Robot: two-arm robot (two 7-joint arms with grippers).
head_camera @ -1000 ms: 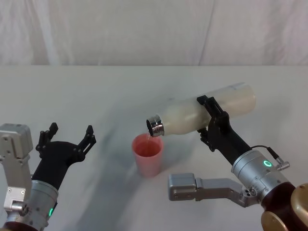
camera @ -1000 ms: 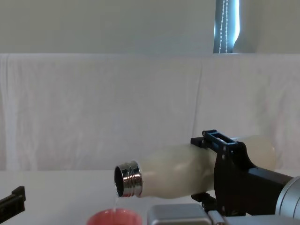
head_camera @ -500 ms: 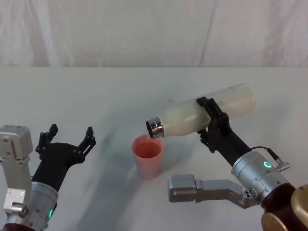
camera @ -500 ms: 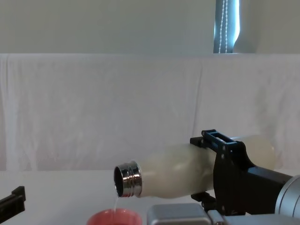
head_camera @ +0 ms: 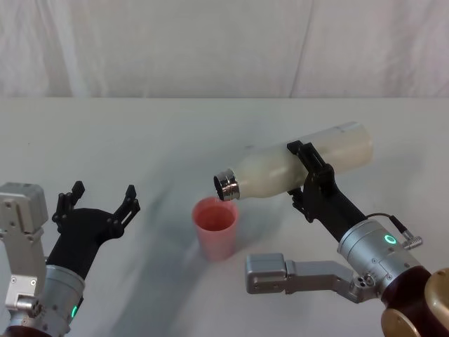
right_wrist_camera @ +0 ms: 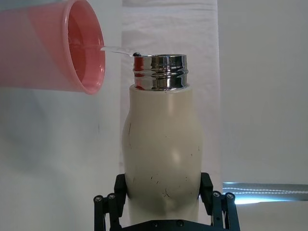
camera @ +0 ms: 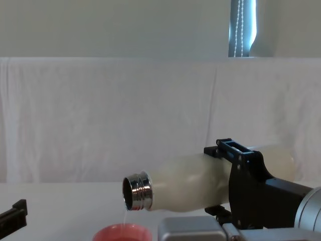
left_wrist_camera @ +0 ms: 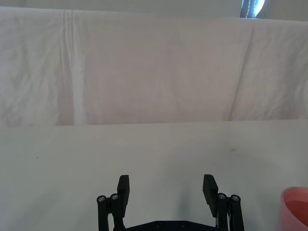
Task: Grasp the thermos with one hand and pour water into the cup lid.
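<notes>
Right end effector [head_camera: 309,174] clamped round the thermos [head_camera: 295,167] mid-body, fingers on both flanks. The thermos is held almost level above the counter [head_camera: 140,140], silver neck dipped slightly, mouth just over the far rim of the cup lid [head_camera: 215,227]. Cup lid upright on the counter, directly below the mouth.

Versus a second ago: tilt and position of the thermos nearly unchanged; base perhaps a shade higher. Thin stream still leaves the mouth, seen in the right wrist and chest views, falling into the cup lid [right_wrist_camera: 57,45]. Judgement: pour is in its steady phase, not yet being ended.

Left end effector [head_camera: 96,203] low at left, spread wide, empty, well apart from the cup lid.
</notes>
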